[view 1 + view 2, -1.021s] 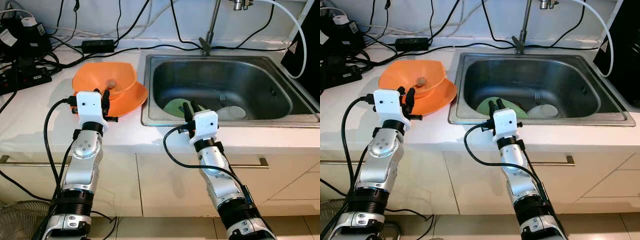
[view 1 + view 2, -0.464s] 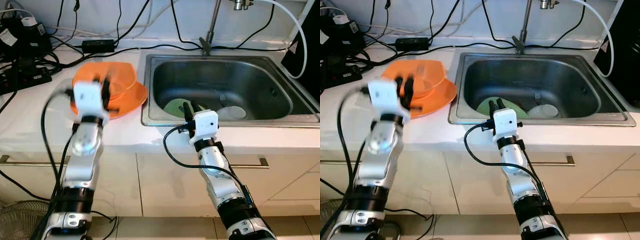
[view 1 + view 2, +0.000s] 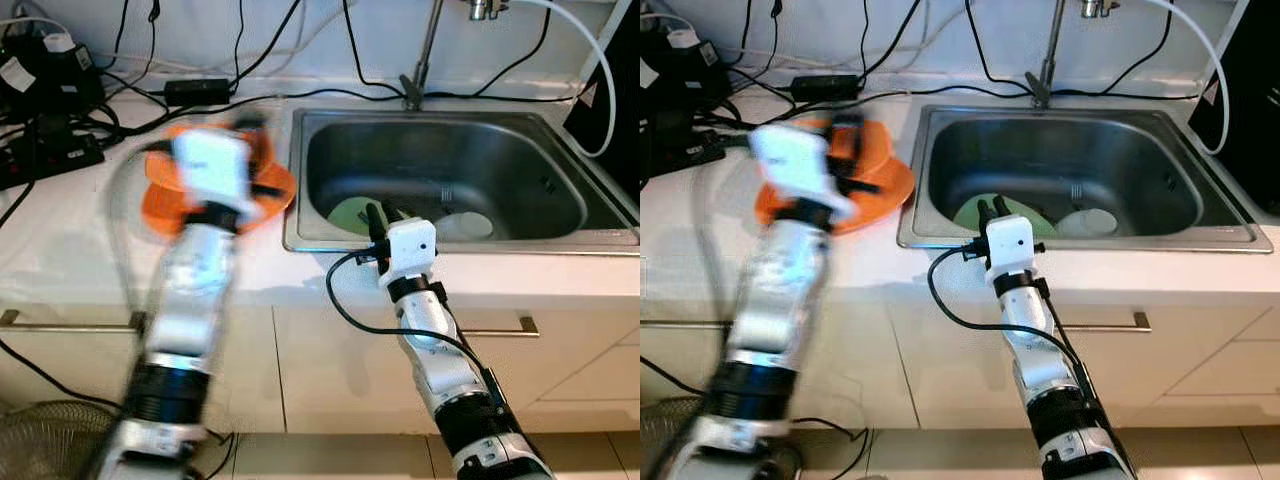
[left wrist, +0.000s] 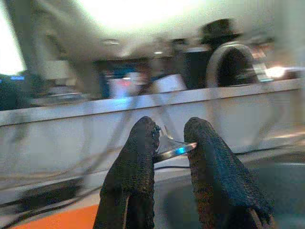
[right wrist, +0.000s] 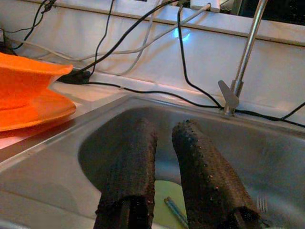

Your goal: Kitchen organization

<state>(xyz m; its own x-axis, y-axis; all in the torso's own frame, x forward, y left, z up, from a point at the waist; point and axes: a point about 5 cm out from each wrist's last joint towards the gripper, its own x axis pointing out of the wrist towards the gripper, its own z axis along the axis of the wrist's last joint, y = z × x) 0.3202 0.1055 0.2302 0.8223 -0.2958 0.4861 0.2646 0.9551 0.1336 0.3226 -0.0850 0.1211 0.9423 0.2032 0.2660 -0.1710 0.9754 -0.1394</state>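
Orange bowl [image 3: 160, 172] sits on an orange plate [image 3: 275, 192] on the white counter [image 3: 60, 240], left of the steel sink [image 3: 450, 130]. Above them, the left gripper [image 4: 170, 143] is motion-blurred, its fingers pinching a small shiny utensil end [image 4: 172, 148]. Over the sink's near rim, the right gripper [image 5: 161, 157] hovers with fingers slightly parted, holding nothing. Inside the basin lie a green plate [image 3: 350, 213] and a white dish [image 3: 466, 225].

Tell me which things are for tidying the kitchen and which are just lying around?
For the job: stacked orange plastic bowl and plate; round green plate and white dish in the steel sink.
Just lying about: black cables and power strip; white hose.
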